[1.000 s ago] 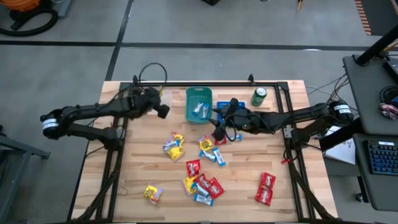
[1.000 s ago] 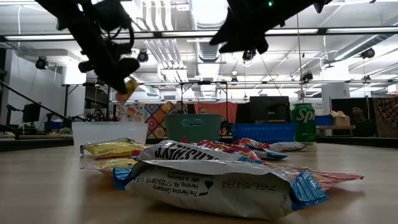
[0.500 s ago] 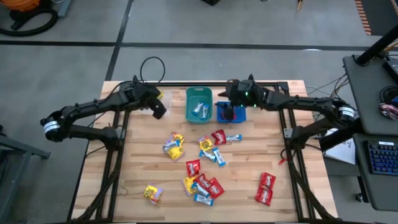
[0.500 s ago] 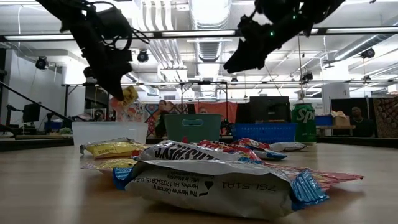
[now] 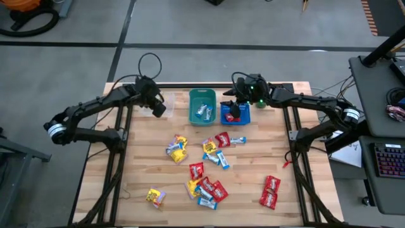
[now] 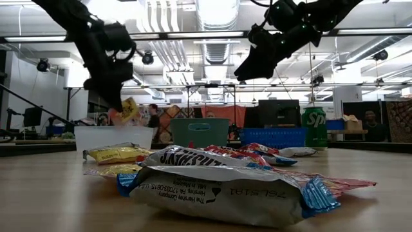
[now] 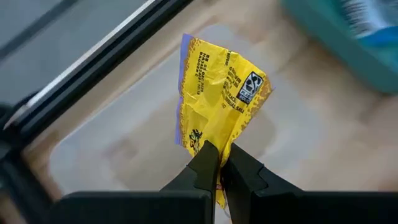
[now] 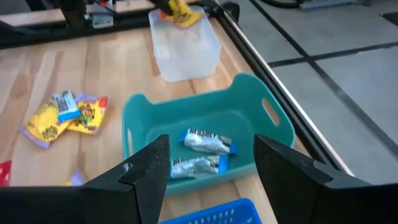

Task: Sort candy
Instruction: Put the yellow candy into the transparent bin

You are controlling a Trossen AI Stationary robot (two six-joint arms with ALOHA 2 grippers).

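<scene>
- Left gripper (image 7: pixel 217 163) — jaws pressed together on a yellow candy (image 7: pixel 219 93), pinching its lower edge; the wrapper stands up above the fingertips. It hangs over the clear bin (image 5: pixel 166 101) at the table's 11 o'clock. High view: the candy is hidden under the gripper (image 5: pixel 157 106). Low view shows it just above the bin rim (image 6: pixel 129 109).
- Clear bin: see-through, hard to make out against the wood; contents can't be told.
- Teal bin (image 5: pixel 202 106), 12 o'clock — two silver-and-blue candies (image 8: pixel 205 152) lying in it.
- Loose candy (image 5: pixel 205 166) — red, yellow and blue-white wrappers scattered from table centre toward 6 o'clock. One yellow piece (image 5: pixel 154 197) off alone at 7 o'clock, two red ones (image 5: pixel 270 191) at 4 o'clock. In the low view the nearest wrapper (image 6: pixel 219 187) blocks most of the pile.
- Blue bin (image 5: pixel 235 114), just right of the teal one — mostly covered by the right gripper (image 5: pixel 235 105) in the high view; a red candy visible inside. Only its rim is cut in at the right wrist frame edge (image 8: pixel 208 213).
- Right gripper: fingers (image 8: pixel 146 171) spread well apart, nothing between them, hovering over the teal/blue bin boundary.
- Green can: only partly visible behind the right arm in the high view; clear in the low view (image 6: pixel 314 128).
</scene>
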